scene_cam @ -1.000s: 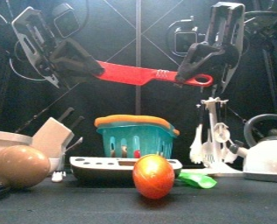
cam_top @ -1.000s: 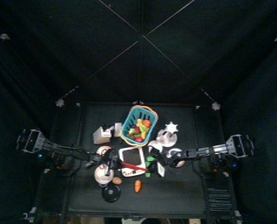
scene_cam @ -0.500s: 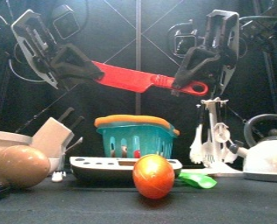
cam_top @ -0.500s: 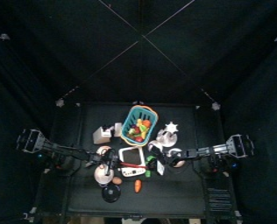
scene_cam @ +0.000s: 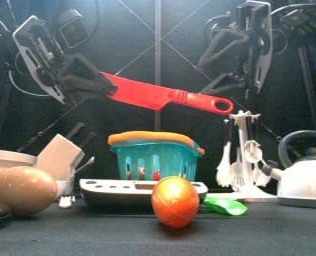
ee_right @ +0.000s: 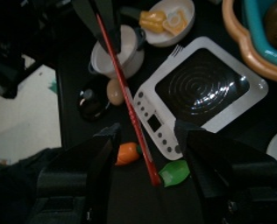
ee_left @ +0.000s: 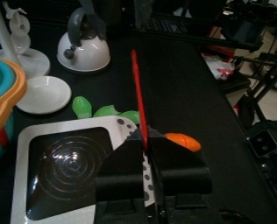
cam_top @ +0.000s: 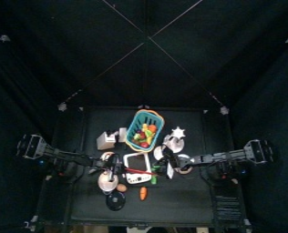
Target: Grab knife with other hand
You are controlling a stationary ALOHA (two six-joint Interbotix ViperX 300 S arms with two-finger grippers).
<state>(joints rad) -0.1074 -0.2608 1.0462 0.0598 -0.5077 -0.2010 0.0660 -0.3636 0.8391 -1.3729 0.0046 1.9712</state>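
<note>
From the top, the left end effector (cam_top: 119, 166) and right end effector (cam_top: 171, 165) sit close over the cluttered middle of the worktop (cam_top: 195, 123), too small here to read their jaws; against the earlier top pictures, the right arm has drawn back slightly toward its own side. In the front view the change is plain: a second ago both end effectors gripped the red knife (scene_cam: 154, 94), one at each end, whereas now the right end effector (scene_cam: 230, 52) is spread wide and lifted clear above the handle, and the left end effector (scene_cam: 83, 80) alone pinches the blade end, the handle drooping away from it toward the right arm. That suggests the handover is essentially done, the knife now resting with the other arm. In the left wrist view the knife (ee_left: 141, 105) runs straight out from between the pressed-together jaws of the left end effector (ee_left: 152, 179), over a toy hot plate (ee_left: 65, 162) below. In the right wrist view the right end effector (ee_right: 152, 166) stands spread, with the knife (ee_right: 117, 83) ahead of it and untouched. No brand, label or writing can be read in any view.
</note>
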